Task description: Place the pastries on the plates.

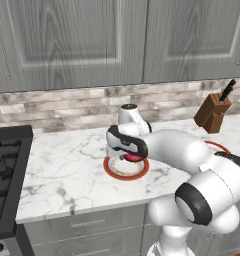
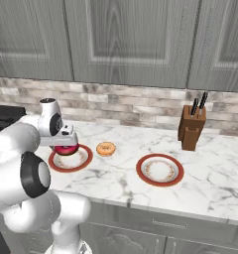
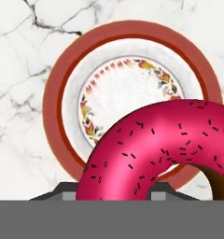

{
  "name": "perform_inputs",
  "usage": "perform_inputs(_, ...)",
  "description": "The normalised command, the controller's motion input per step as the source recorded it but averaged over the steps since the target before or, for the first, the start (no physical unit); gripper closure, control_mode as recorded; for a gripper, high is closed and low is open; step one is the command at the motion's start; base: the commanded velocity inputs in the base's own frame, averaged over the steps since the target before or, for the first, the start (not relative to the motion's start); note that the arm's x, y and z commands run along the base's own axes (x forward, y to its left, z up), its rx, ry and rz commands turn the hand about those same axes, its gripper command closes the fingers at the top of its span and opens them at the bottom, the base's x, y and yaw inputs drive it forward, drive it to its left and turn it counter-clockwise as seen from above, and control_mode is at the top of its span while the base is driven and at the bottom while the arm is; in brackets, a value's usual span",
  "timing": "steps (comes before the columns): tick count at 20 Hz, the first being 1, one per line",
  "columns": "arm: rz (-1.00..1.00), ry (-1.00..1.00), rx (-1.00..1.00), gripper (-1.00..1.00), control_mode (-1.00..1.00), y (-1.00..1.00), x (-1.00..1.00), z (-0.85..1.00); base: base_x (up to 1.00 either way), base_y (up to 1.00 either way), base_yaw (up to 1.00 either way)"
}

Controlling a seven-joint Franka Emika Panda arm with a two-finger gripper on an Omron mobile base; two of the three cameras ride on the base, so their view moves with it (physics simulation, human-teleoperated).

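Note:
My gripper (image 2: 66,143) is shut on the magenta-pink iced doughnut (image 2: 67,150) and holds it just above the left plate (image 2: 82,159), a red-brown-rimmed plate with a pale centre. The hand view looks down past the sprinkled pink doughnut (image 3: 156,149) onto that plate's rim (image 3: 51,102); the doughnut hangs over the plate's lower right part. From the left base view the pink doughnut (image 1: 133,158) peeks out under the hand over the plate (image 1: 112,171). The plain golden-orange doughnut (image 2: 105,149) lies on the counter just right of this plate. A second plate (image 2: 160,169) sits bare further right.
A wooden knife block (image 2: 192,128) stands at the back right of the marble counter, near the tiled wall. A black stove (image 1: 7,170) borders the counter on the left. Grey cabinets hang above. The second plate's rim (image 1: 217,146) shows behind my arm.

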Motion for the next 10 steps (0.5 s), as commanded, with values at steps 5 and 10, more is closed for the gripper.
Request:
perform_inputs(5, 0.00, 0.10, 0.00, 1.00, -1.00, 0.00, 0.28, -0.25, 0.00, 0.00, 0.00)
perform_inputs(10, 0.00, 0.01, 0.00, 1.00, -1.00, 0.00, 0.11, -0.61, 0.00, 0.00, 0.00)
